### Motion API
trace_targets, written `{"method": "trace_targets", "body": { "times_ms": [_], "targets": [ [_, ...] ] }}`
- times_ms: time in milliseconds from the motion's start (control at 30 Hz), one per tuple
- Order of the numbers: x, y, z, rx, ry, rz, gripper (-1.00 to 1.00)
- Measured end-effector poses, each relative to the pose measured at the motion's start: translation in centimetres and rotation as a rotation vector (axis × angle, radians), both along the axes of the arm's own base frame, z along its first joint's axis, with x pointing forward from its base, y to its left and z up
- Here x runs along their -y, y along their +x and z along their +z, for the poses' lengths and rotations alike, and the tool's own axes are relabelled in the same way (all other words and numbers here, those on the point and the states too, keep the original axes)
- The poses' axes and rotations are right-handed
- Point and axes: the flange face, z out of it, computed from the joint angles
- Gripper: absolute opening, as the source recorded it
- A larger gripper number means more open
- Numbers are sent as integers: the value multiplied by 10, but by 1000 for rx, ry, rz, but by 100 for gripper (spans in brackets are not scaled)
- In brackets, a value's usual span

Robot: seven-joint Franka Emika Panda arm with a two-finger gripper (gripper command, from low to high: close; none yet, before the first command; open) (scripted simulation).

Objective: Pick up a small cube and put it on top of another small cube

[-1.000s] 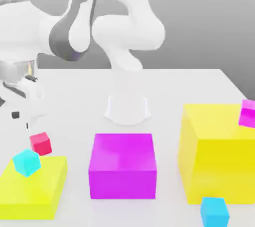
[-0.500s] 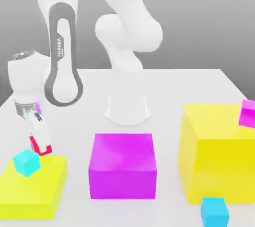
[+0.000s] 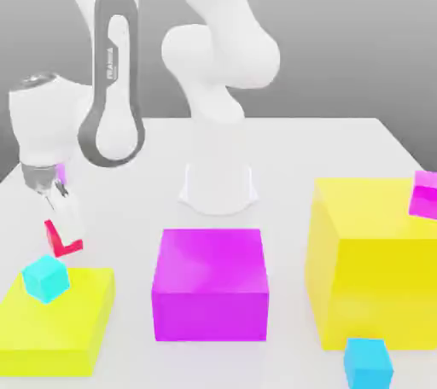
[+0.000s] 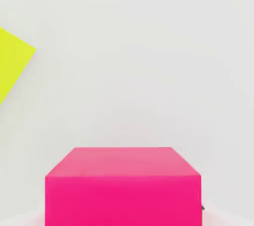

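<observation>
Gripping the red cube [image 3: 61, 241], the claw [image 3: 65, 227] hangs near the table's [image 3: 341, 157] edge, just beside the flat yellow block [image 3: 60, 323].

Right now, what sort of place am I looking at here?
Probably a simulated robot test bench: a bare white table against a grey backdrop, plain flat-coloured blocks such as the big magenta block, and a white robot arm bolted on.

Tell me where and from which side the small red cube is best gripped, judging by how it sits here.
Grip the small red cube on two opposite flat side faces, coming from above. It is a plain box held above the white table, with the low yellow block close beside it, so a side approach looks cramped. The gripper is already there, jaws shut on it.
</observation>
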Motion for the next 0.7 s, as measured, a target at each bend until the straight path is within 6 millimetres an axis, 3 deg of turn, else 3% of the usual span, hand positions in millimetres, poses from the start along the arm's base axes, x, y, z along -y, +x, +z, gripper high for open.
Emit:
{"method": "trace_targets", "body": {
  "times_ms": [100,167,200,267,433,567,600,700],
  "targets": [
    [-2,-3,13,-1,6,-7,-100],
    [6,6,27,1,11,-17,-100],
    [8,20,35,2,13,0,-100],
    [-8,68,56,3,15,98,-100],
    [-23,141,111,1,12,189,-100],
    [-24,149,74,0,11,195,-100],
    [-23,148,64,-1,10,192,100],
    [-23,148,64,0,10,192,100]
  ]
}}
